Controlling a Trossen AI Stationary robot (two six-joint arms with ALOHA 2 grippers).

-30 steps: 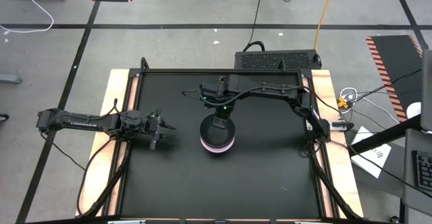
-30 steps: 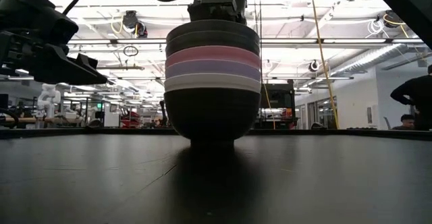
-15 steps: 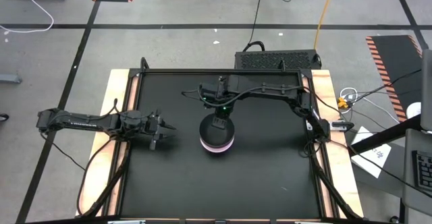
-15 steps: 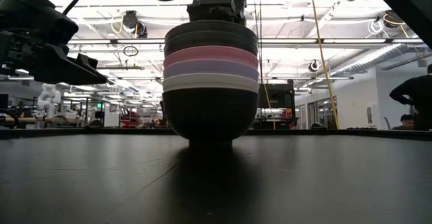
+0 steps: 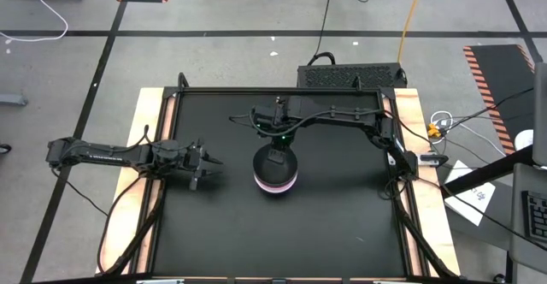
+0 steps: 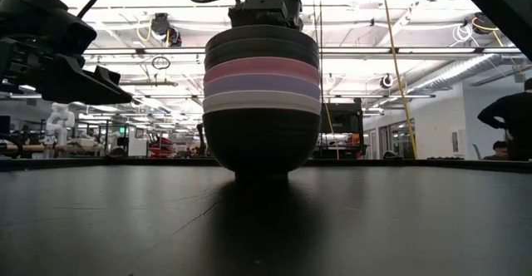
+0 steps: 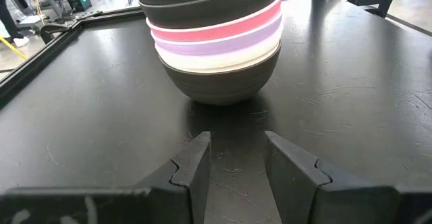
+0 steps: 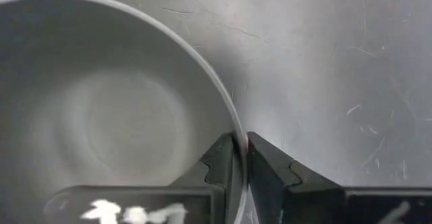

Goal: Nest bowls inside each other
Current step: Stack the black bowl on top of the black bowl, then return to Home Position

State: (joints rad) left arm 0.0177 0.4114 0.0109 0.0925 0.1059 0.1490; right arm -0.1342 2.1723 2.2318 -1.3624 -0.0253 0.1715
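Six bowls stand nested in one stack (image 5: 275,173) near the table's middle. From the bottom in the low view they are black (image 6: 262,139), white (image 6: 262,101), lavender (image 6: 262,83), pink (image 6: 262,66), and two black ones, the top one (image 6: 262,35) seated in the rest. The bottom bowl's foot rests on the table. My right gripper (image 8: 241,143) stands over the stack's far side (image 5: 275,153), shut on the top bowl. My left gripper (image 7: 236,140) hovers open to the stack's left (image 5: 212,162), pointing at it and apart from it. My right gripper holds the top black bowl by its rim (image 8: 233,126) on the far side of the stack. One finger (image 8: 219,160) is inside the bowl and one (image 8: 266,163) outside, pinching the wall. The fingers come from above, pointing down. The bowl sits level, nested in the stack.
The black tabletop (image 5: 342,215) lies bare around the stack, bounded by a raised black frame and wooden edges (image 5: 149,147). Cables run along the right arm (image 5: 342,117). People show far back in the room (image 6: 511,126).
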